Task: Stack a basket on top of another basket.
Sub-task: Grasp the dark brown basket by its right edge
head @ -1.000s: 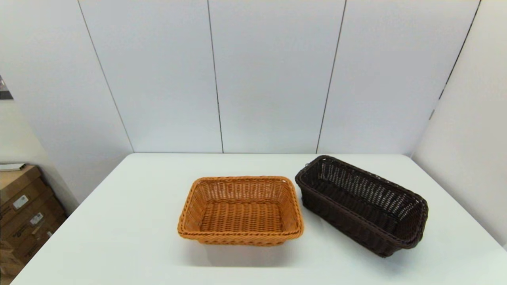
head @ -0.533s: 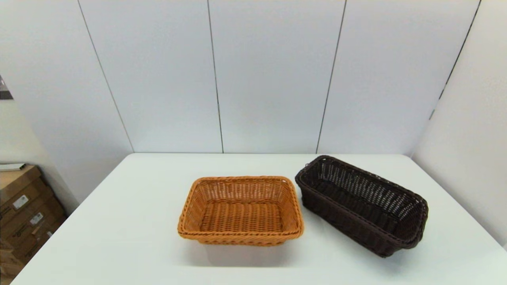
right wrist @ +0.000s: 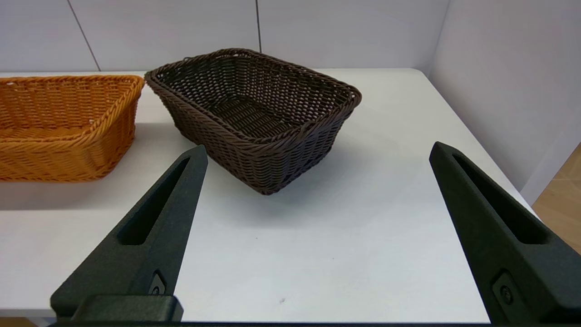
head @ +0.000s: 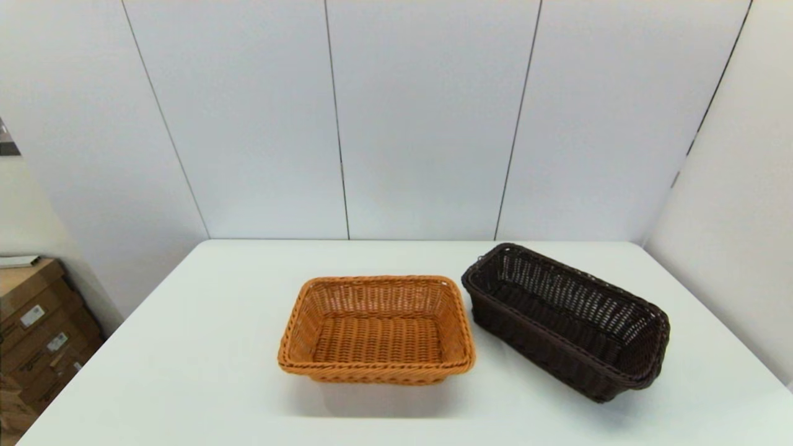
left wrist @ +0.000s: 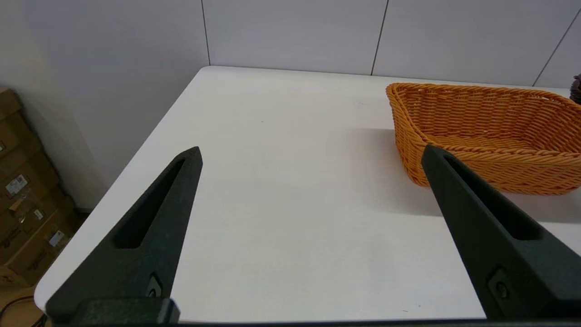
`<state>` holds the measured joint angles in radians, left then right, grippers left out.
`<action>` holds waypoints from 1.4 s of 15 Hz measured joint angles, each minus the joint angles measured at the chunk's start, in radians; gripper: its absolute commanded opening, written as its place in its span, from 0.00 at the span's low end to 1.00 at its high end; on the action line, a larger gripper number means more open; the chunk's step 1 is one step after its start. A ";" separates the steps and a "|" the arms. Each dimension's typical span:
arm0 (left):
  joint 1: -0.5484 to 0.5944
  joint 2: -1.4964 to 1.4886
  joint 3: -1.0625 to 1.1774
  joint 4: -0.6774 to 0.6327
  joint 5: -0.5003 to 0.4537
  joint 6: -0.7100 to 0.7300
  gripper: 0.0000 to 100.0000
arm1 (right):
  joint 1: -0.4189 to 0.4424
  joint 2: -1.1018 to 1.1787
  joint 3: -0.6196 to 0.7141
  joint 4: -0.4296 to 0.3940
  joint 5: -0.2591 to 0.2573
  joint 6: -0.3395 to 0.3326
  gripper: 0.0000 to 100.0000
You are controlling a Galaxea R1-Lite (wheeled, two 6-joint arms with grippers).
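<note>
The dark brown basket (head: 567, 322) stands on the table's right side, turned at an angle, and it is empty (right wrist: 254, 116). Just left of it, near the middle, sits the orange-tan basket (head: 378, 331), also empty (left wrist: 488, 131); a narrow gap separates the two. Neither arm shows in the head view. My left gripper (left wrist: 311, 152) hangs open near the table's front left edge, short of the orange-tan basket. My right gripper (right wrist: 317, 147) hangs open at the front right, with the dark brown basket a little beyond its fingertips. Nothing is held.
The white table (head: 204, 359) is bordered by pale wall panels at the back and right. Cardboard boxes (head: 37, 328) are stacked on the floor off the left edge. Bare tabletop lies in front of both baskets and to the left.
</note>
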<state>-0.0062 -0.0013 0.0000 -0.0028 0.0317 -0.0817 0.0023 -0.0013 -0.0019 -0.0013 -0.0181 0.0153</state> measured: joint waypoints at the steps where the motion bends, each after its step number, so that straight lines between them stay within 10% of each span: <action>1: 0.000 0.000 0.000 0.000 0.000 0.000 1.00 | 0.000 0.000 -0.001 -0.001 0.000 0.000 1.00; 16: 0.000 0.000 0.000 0.000 0.000 -0.001 1.00 | -0.001 0.000 -0.045 0.017 -0.011 -0.013 1.00; 21: 0.000 0.000 0.000 0.000 0.000 0.000 1.00 | 0.000 0.032 -0.422 0.292 -0.026 -0.003 1.00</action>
<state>-0.0057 -0.0013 0.0000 -0.0023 0.0317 -0.0821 0.0023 0.0306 -0.4243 0.2904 -0.0440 0.0123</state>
